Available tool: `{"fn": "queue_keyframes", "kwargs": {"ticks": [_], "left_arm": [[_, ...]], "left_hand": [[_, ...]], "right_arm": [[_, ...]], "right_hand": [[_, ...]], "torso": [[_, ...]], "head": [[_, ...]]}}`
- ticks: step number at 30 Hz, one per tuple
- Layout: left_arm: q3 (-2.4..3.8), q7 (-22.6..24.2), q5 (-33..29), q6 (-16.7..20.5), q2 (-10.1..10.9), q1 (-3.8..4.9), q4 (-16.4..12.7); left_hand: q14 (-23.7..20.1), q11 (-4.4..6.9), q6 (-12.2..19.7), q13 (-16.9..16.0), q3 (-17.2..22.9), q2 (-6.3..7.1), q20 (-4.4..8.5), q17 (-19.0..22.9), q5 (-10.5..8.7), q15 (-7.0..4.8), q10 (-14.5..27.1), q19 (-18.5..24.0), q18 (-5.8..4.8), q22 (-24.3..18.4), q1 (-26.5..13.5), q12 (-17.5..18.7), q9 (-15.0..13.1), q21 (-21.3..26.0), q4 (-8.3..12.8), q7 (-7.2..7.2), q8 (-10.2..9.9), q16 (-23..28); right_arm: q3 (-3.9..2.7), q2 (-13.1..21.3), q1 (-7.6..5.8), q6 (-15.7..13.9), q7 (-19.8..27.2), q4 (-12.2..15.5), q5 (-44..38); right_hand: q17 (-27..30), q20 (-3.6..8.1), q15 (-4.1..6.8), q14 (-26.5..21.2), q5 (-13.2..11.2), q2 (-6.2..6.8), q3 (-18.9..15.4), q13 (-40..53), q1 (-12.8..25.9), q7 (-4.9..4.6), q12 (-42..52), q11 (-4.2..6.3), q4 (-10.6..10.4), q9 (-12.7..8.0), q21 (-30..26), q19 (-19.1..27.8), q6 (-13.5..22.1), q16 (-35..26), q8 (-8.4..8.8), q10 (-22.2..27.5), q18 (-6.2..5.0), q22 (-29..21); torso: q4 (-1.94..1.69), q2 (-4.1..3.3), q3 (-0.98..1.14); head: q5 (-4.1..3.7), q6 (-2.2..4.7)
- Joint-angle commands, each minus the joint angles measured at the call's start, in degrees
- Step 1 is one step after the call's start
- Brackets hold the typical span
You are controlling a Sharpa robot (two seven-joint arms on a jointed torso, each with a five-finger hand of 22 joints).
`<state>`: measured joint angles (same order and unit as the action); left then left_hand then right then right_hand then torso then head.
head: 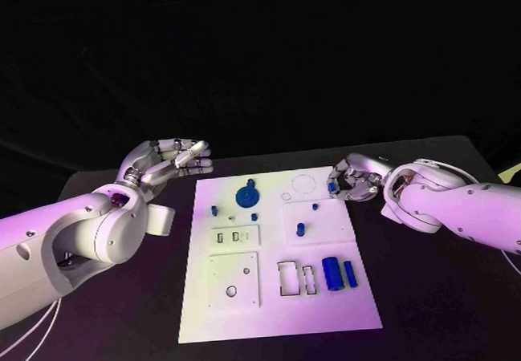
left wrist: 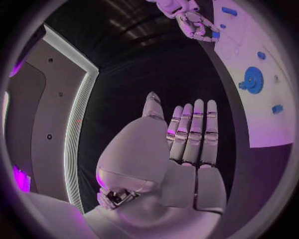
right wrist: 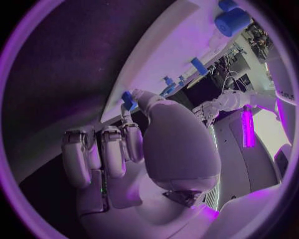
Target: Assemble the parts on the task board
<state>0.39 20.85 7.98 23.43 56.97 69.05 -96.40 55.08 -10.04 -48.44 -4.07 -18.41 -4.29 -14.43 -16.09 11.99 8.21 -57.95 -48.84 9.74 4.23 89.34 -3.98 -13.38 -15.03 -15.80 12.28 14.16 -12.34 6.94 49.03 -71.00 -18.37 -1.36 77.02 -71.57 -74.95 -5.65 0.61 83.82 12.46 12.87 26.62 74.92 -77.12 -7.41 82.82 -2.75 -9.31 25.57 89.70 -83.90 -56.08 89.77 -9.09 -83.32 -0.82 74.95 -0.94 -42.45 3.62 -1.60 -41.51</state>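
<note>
Blue part (head: 334, 187) pinched in your right hand (head: 355, 179) at the task board (head: 278, 308) far right corner; left hand (head: 167, 162) spread, empty; several parts apparently unplaced.

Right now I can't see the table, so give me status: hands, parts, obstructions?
Left hand open, off the task board. Right hand pinching a small blue part at the board's far right edge. Blue gear seated. Nothing obstructing.

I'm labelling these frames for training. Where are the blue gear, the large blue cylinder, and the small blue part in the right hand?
blue gear (head: 247, 195), head view, on the disc's face.
large blue cylinder (head: 332, 272), head view, mid-length on its side.
small blue part (right wrist: 129, 100), right wrist view, on the piece pinched at the right hand's (right wrist: 134, 144) fingertips.
</note>
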Motion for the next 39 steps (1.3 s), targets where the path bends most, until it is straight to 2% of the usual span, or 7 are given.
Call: {"fn": "queue_keyframes", "kwargs": {"ticks": [1, 7, 14, 19, 26, 32, 39], "left_arm": [[0.03, 0.6, -0.1, -0.9, -0.1, 0.04, -0.1], [0.03, 0.6, -0.1, -1.0, 0.0, 0.04, -0.1], [0.03, 0.5, -0.1, -1.0, 0.0, 0.04, 0.0], [0.03, 0.4, -0.1, -1.1, 0.0, 0.04, 0.2], [-0.04, 0.2, -0.1, -1.3, -0.5, 0.02, 0.8], [-0.23, 0.1, -0.1, -1.7, -1.7, -0.11, 1.9], [-0.36, 0.2, -0.1, -2.2, -3.9, -0.3, 4.2]], "left_hand": [[-0.4, -0.11, 0.4, 0.1, -0.4, -0.42, 0.09, -0.1, -0.39, -0.04, 0.4, -0.4, 0.66, -0.1, 0.2, 0.3, -0.1, 0.4, 0.0, 0.22, -0.2, 0.3], [-0.4, -0.14, 0.5, 0.1, -0.5, -0.55, 0.09, -0.1, -0.39, -0.02, 0.4, -0.4, 0.66, -0.1, 0.2, 0.3, -0.1, 0.4, 0.0, 0.25, -0.3, 0.4], [-0.4, -0.14, 0.5, 0.1, -0.5, -0.55, 0.09, -0.1, -0.39, -0.02, 0.4, -0.4, 0.66, -0.1, 0.2, 0.3, -0.1, 0.4, 0.0, 0.25, -0.3, 0.4], [-0.4, -0.14, 0.5, 0.1, -0.5, -0.62, 0.08, -0.2, -0.39, -0.02, 0.4, -0.4, 0.65, -0.1, 0.2, 0.3, -0.1, 0.4, 0.0, 0.25, -0.3, 0.4], [-0.3, -0.11, 0.4, 0.0, -0.6, -0.68, 0.09, -0.2, -0.41, -0.04, 0.3, -0.4, 0.66, -0.1, 0.2, 0.2, -0.2, 0.5, -0.1, 0.22, -0.2, 0.4], [-0.2, -0.11, 0.2, 0.0, -0.7, -0.79, 0.1, -0.3, -0.43, -0.06, 0.1, -0.5, 0.67, -0.1, 0.2, 0.1, -0.3, 0.5, -0.1, 0.15, -0.2, 0.4], [-0.2, -0.11, 0.2, 0.0, -0.8, -0.85, 0.11, -0.4, -0.43, -0.07, 0.0, -0.5, 0.68, -0.1, 0.2, 0.1, -0.3, 0.5, -0.1, 0.12, -0.1, 0.4]], "right_arm": [[0.01, 0.0, 0.06, -2.0, -0.5, 0.0, -0.9], [0.01, 0.0, 0.07, -5.2, -0.2, 0.1, -0.9], [-0.01, -0.1, 0.05, -7.5, -0.1, 1.0, -0.8], [-0.06, 0.4, -0.32, -8.2, -2.1, 3.8, -1.2], [-0.1, 0.6, -1.25, -8.3, -8.2, 9.9, -3.5], [-0.1, -1.1, -1.3, -8.6, -13.7, 14.8, -6.2], [-0.08, -4.6, -0.23, -8.5, -17.8, 17.3, -9.3]], "right_hand": [[-15.1, 0.14, 0.31, 6.2, 0.3, -0.7, 1.0, 8.1, 0.5, 0.35, 0.5, 0.11, 0.1, 0.1, 0.3, -6.1, -1.4, 0.2, -0.74, -0.7, 0.82, 15.1], [-15.1, 1.02, 1.32, 6.2, 0.6, -2.47, 3.1, 9.1, 0.7, 1.7, 1.5, 1.27, 1.3, 1.2, 0.3, -6.1, -4.4, 0.2, -2.52, -1.7, 0.82, 15.1], [-15.1, 1.45, 1.73, 6.2, 0.0, -2.93, 3.7, 9.4, 0.7, 2.17, 1.7, 1.69, 2.2, 1.8, 0.3, -6.1, -5.1, 0.2, -3.25, -2.0, 0.82, 15.1], [-15.1, 1.6, 1.86, 6.2, -0.5, -2.8, 3.6, 9.3, 1.3, 2.27, 1.7, 1.81, 2.3, 2.1, 0.3, -6.1, -5.2, 0.2, -3.42, -2.0, 0.82, 15.1], [-15.1, 1.73, 1.94, 6.2, -1.1, -2.72, 3.6, 9.1, 2.3, 2.32, 1.4, 1.88, 2.1, 2.2, 0.3, -6.1, -5.0, 0.2, -3.41, -1.8, 0.82, 15.1], [-15.1, 1.76, 1.96, 6.2, -1.3, -2.75, 3.6, 8.9, 2.6, 2.36, 1.3, 1.91, 2.0, 2.3, 0.3, -6.1, -4.9, 0.2, -3.43, -1.7, 0.82, 15.1], [-15.1, 1.78, 1.98, 6.2, -1.4, -2.74, 3.6, 8.8, 2.8, 2.38, 1.1, 1.93, 2.0, 2.3, 0.3, -6.1, -4.9, 0.2, -3.44, -1.6, 0.82, 15.1]], "torso": [[0.0, 0.02, -0.03], [-0.01, 0.04, -0.01], [0.06, 0.05, 0.0], [0.2, 0.19, -0.06], [0.47, 0.41, -0.21], [0.65, 0.9, -0.59], [0.84, 1.63, -1.43]], "head": [[0.07, -0.06], [0.14, -0.09], [0.22, -0.05], [0.28, 0.01], [0.45, 0.12], [0.94, -0.08], [1.98, -0.36]]}}
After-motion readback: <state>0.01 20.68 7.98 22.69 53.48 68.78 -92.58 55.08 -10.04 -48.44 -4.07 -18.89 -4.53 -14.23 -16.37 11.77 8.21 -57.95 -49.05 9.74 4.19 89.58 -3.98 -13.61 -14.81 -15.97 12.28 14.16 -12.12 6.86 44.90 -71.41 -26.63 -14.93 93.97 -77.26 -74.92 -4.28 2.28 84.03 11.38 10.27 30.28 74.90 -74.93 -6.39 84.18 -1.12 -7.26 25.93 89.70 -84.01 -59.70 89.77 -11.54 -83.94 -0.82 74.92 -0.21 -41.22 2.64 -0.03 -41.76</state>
